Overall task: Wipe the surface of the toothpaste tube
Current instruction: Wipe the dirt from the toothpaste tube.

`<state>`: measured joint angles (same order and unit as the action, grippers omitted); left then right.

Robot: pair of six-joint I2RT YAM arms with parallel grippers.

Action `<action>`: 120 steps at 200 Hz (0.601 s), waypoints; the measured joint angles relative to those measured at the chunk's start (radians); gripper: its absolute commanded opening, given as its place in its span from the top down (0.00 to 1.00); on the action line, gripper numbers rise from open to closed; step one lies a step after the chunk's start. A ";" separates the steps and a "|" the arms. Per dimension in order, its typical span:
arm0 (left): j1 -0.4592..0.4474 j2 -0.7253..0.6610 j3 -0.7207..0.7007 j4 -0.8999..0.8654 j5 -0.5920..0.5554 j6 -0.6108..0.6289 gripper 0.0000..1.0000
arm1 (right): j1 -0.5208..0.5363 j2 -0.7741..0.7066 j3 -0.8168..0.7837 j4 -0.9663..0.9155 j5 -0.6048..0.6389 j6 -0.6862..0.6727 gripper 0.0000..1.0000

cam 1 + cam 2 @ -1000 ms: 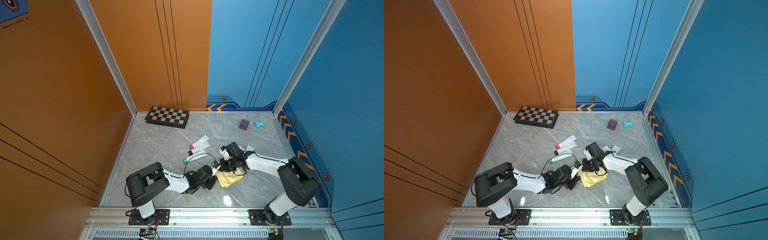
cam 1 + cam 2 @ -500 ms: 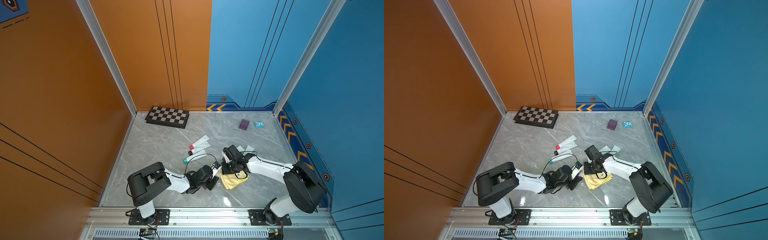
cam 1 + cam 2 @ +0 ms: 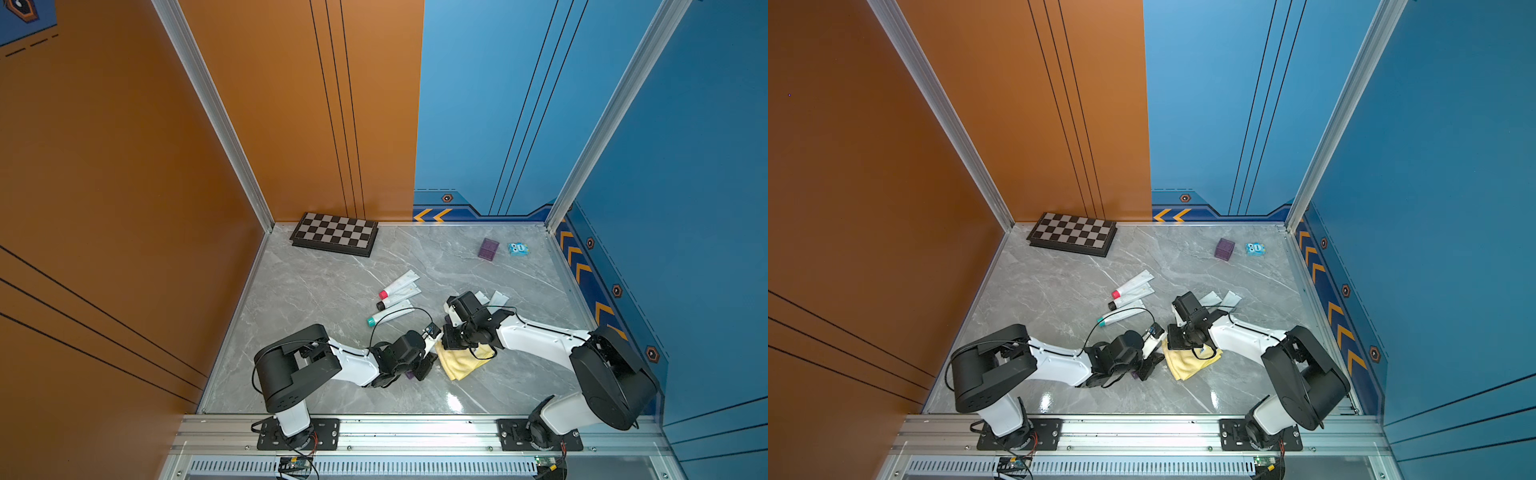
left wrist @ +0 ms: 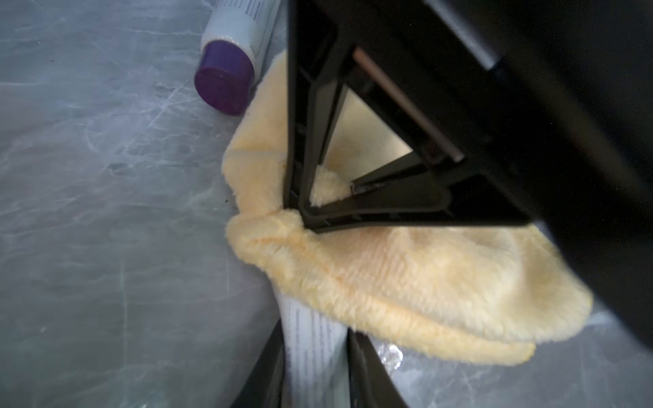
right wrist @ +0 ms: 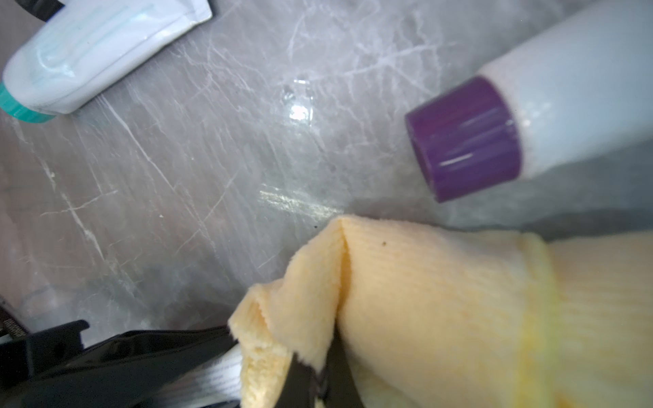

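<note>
The chessboard (image 3: pixel 334 234) lies far left, two boxes (image 3: pixel 488 248) far right, three tubes (image 3: pixel 399 284) mid-table. Nearer, the cloth (image 3: pixel 459 363) lies on a toothpaste tube (image 4: pixel 311 353).

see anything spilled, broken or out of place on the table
Nothing spilled or broken. The yellow cloth is bunched and creased where the right gripper pinches it, draped over the tube the left gripper holds. Other tubes lie loose nearby.

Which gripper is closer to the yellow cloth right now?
Right. The right gripper is pinching the yellow cloth; the left gripper, clamping the toothpaste tube, sits right beside its edge.
</note>
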<state>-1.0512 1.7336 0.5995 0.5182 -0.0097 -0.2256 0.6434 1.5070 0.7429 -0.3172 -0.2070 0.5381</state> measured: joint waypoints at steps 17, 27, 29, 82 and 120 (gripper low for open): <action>0.000 0.000 0.000 0.006 0.003 0.001 0.72 | 0.016 -0.006 0.007 -0.037 0.067 -0.001 1.00; 0.000 0.000 0.000 0.007 0.004 0.001 0.72 | 0.023 -0.008 0.009 -0.051 0.095 -0.002 1.00; 0.000 0.000 0.000 0.008 0.004 0.001 0.72 | 0.024 -0.008 0.010 -0.054 0.101 -0.003 1.00; 0.000 0.000 0.003 0.006 0.007 0.003 0.72 | 0.027 -0.005 0.001 -0.021 0.049 0.002 1.00; 0.000 0.000 0.000 -0.008 0.007 -0.007 0.72 | 0.025 -0.005 -0.025 0.049 -0.018 0.037 1.00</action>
<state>-1.0512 1.7336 0.5991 0.5102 -0.0029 -0.2325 0.6685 1.5021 0.7181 -0.2680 -0.2249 0.5747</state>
